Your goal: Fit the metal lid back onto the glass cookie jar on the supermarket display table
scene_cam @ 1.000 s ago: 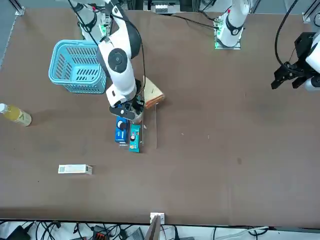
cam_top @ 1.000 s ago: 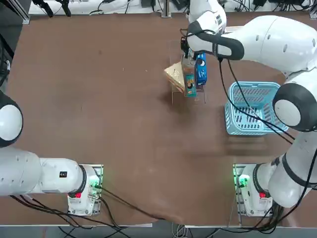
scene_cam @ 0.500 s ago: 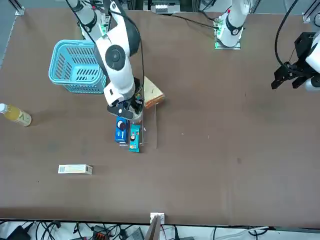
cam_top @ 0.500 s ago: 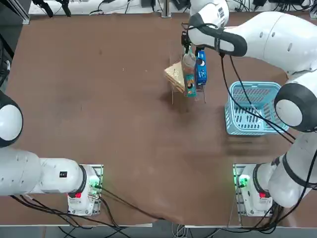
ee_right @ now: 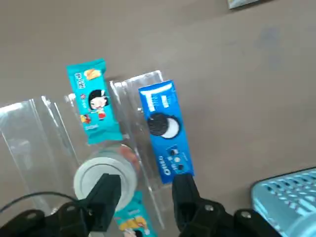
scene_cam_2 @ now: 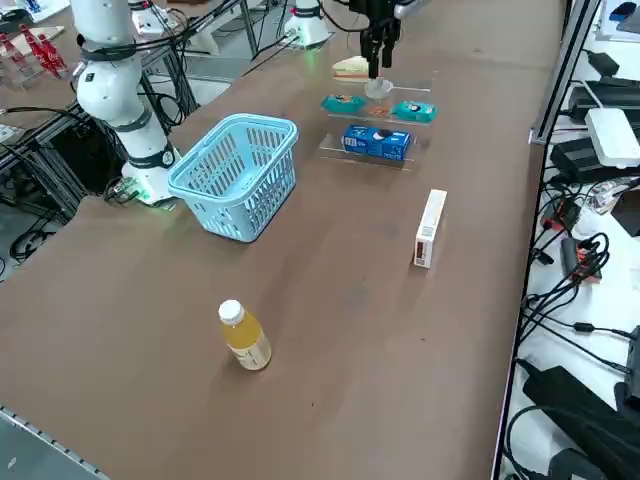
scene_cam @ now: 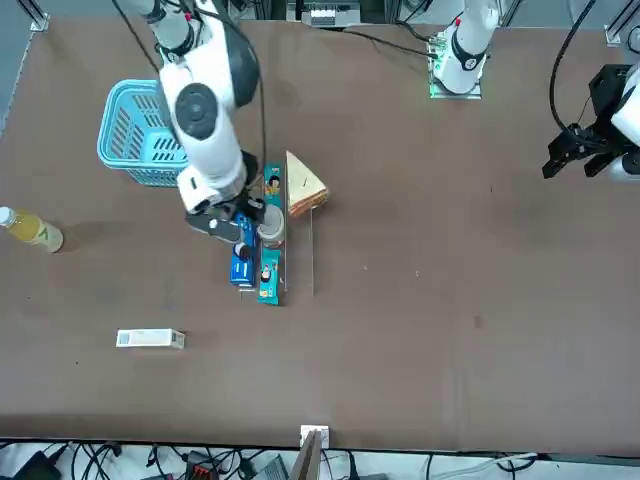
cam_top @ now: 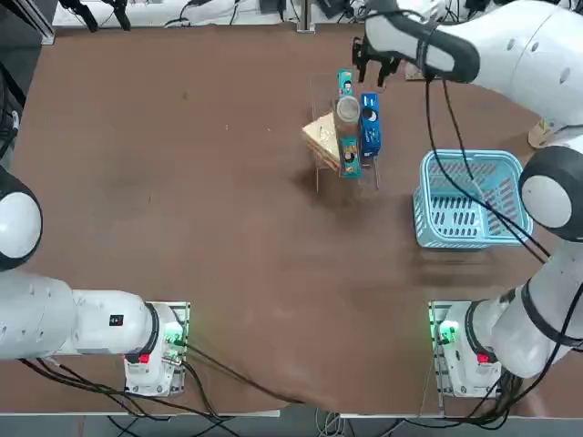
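Lid: small round silvery-grey metal lid (cam_top: 347,108) sits on top of the clear glass cookie jar (ee_right: 104,178), looks seated

Jar: between the teal snack packs (cam_top: 344,84) on the clear acrylic rack, blue cookie box (cam_top: 369,125) at its 3 o'clock

Right gripper (ee_right: 142,196): fingers spread, holding nothing, hanging above the jar, a bit toward 1 o'clock

Table: big matte dark-brown tabletop (cam_top: 182,182)

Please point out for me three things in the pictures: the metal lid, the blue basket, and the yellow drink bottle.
metal lid (ee_right: 104,177): right wrist view, on the flat round top, sitting on the glass jar.
blue basket (scene_cam_2: 236,172): right side view, on its front slatted wall.
yellow drink bottle (scene_cam_2: 246,340): right side view, on its yellow body.
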Action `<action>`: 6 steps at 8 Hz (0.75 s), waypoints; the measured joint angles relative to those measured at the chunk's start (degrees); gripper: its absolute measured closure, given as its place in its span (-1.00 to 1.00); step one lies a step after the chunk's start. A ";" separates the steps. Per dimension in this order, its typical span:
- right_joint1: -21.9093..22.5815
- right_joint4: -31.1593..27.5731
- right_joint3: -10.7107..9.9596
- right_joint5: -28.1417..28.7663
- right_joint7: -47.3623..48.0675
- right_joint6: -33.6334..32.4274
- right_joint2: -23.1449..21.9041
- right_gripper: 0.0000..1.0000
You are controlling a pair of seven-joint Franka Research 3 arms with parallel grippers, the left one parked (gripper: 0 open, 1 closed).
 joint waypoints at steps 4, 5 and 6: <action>-7.83 2.59 -0.23 0.24 -11.96 -8.46 -3.27 -0.43; -11.01 2.73 -0.30 0.25 -17.21 -11.05 -4.83 -0.49; -14.42 2.84 -0.37 0.29 -22.93 -13.79 -6.65 -0.61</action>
